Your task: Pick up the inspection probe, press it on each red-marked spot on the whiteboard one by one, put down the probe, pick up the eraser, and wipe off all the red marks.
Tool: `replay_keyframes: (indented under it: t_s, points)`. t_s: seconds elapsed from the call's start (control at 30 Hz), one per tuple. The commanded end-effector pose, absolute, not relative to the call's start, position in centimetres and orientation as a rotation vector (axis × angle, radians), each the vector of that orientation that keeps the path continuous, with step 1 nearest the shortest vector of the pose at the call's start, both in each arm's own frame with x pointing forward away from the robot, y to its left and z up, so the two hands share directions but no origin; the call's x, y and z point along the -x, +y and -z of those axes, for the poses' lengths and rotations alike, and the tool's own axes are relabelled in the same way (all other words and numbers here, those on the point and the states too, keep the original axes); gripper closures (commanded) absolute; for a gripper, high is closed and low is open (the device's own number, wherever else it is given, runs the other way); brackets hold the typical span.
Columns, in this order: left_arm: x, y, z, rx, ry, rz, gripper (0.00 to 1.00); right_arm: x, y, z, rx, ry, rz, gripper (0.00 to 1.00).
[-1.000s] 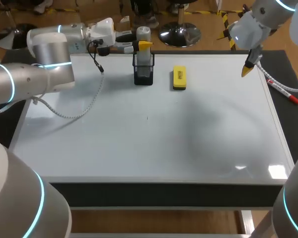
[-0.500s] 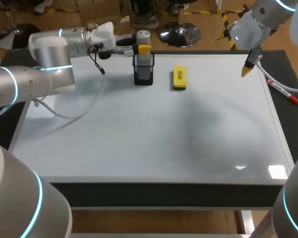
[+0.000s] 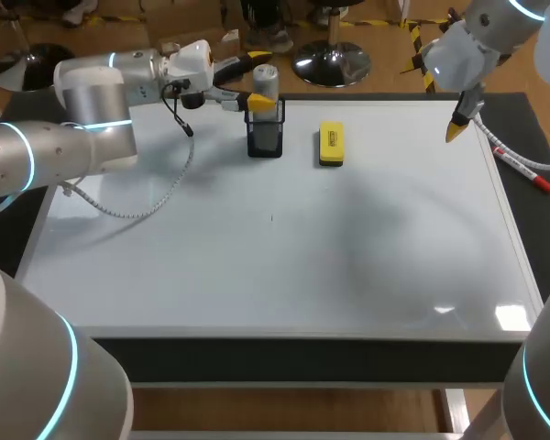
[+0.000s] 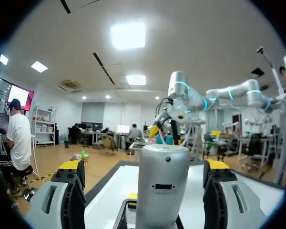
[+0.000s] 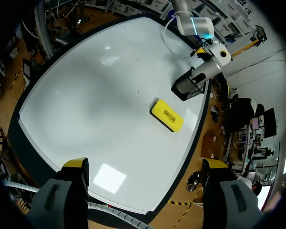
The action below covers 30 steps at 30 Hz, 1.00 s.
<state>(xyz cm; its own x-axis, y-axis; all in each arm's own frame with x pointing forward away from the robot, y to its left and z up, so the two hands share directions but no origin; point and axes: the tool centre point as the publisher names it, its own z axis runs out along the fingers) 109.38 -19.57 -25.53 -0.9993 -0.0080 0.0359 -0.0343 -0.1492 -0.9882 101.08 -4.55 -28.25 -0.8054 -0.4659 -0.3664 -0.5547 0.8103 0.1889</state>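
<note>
Probe stands upright in a black mesh holder at the far edge of the whiteboard, between the parted fingers of the left gripper, a gap on each side. Yellow eraser lies just right of the holder. At the far right, the right gripper hovers, fingers wide apart.

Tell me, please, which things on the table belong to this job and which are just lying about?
For the job: inspection probe, standing in the black mesh holder; yellow eraser; whiteboard.
Lying about: marker with a red cap, beside the whiteboard's right edge.
</note>
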Motion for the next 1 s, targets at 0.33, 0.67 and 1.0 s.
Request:
replay_keyframes:
  t_s: [0.33,0.67,1.0]
  points:
    - [-108.0,-17.7,23.3,0.068,-2.296,-2.236,0.00,-101.1,-4.5,28.2,0.782,2.695,-0.409,0.00]
    - [-106.9,-14.6,22.6,0.108,-2.548,-2.083,0.00,-101.1,-4.5,28.2,0.782,2.695,-0.409,0.00]
    - [-105.0,-11.0,22.6,0.090,-2.689,-1.977,0.00,-101.1,-4.5,28.2,0.782,2.695,-0.409,0.00]
